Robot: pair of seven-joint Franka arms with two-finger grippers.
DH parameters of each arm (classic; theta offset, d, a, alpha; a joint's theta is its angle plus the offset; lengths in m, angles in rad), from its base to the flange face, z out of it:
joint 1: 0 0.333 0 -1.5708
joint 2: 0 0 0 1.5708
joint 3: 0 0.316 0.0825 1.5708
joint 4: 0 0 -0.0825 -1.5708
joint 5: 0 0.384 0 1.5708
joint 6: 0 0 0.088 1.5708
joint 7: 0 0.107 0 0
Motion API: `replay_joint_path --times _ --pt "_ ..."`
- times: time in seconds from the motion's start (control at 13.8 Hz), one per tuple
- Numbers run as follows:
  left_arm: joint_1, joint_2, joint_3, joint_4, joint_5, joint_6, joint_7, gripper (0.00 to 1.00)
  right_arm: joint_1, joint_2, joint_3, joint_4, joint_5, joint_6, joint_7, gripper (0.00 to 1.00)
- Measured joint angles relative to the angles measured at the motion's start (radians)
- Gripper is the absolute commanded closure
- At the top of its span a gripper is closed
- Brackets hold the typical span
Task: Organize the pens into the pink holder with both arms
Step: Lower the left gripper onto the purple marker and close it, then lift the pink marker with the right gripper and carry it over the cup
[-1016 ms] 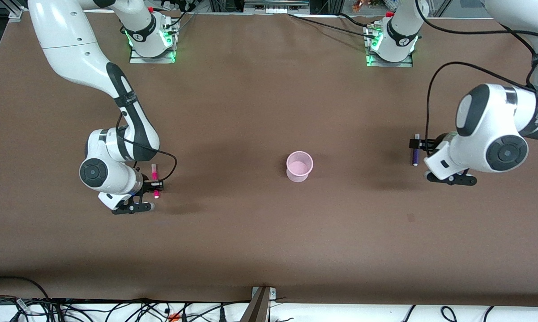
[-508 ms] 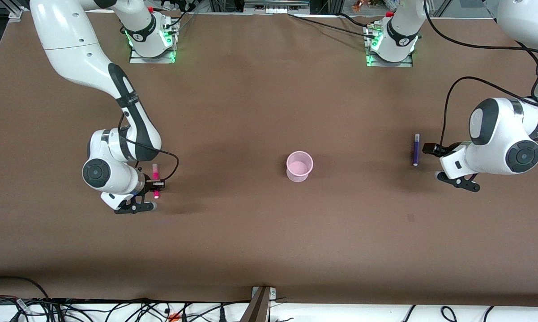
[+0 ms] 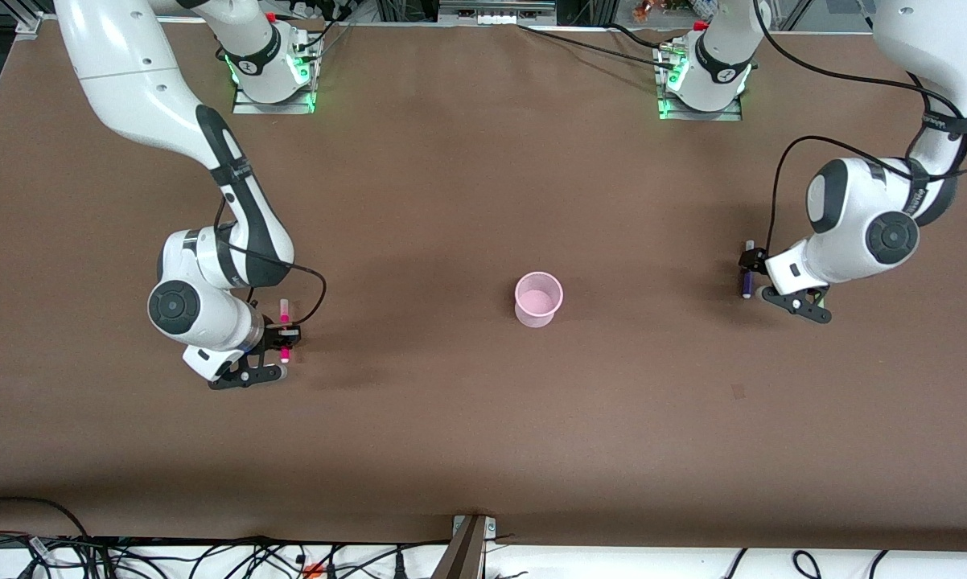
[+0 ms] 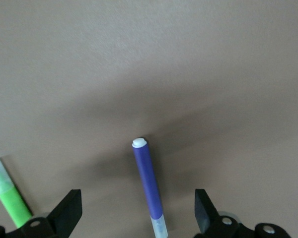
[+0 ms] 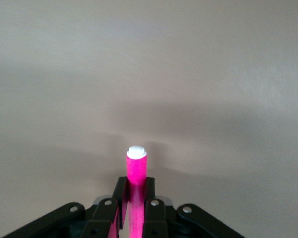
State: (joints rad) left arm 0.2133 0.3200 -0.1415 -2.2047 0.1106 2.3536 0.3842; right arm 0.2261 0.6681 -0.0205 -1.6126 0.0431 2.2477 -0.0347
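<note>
Left wrist view only: green pen (image 4: 10, 198) beside purple pen (image 4: 149, 188), left hand (image 4: 138, 213) agape

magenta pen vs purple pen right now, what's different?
The magenta pen is clamped between the shut fingers of the right gripper; the purple pen lies loose on the table between the open fingers of the left gripper. Magenta sits toward the right arm's end, purple toward the left arm's. Both have pale tips, and neither is in the pink holder.
</note>
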Motion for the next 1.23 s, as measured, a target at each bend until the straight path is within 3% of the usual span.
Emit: replay_joint_path --times 0.22,0.51,0.8,1.09,1.23 --pt "0.012 -0.017 -0.002 -0.048 0.000 0.053 0.004 0.00 0.014 -0.109 0.065 -0.012 0.000 -0.036 -0.021 1.00" --pt "0.012 -0.007 -0.007 -0.081 0.000 0.115 0.005 0.00 0.020 -0.295 0.198 -0.093 0.000 -0.032 -0.021 1.00" --pt "0.012 0.023 -0.013 -0.088 0.000 0.145 0.006 0.00 0.024 -0.404 0.331 -0.174 0.002 0.151 -0.012 1.00" --pt "0.015 0.038 -0.014 -0.088 0.000 0.179 0.043 0.43 0.032 -0.380 0.462 -0.287 0.002 0.545 0.073 1.00" --pt "0.018 0.040 -0.014 -0.088 0.000 0.182 0.047 0.45 0.077 -0.335 0.481 -0.338 0.003 0.763 0.089 1.00"
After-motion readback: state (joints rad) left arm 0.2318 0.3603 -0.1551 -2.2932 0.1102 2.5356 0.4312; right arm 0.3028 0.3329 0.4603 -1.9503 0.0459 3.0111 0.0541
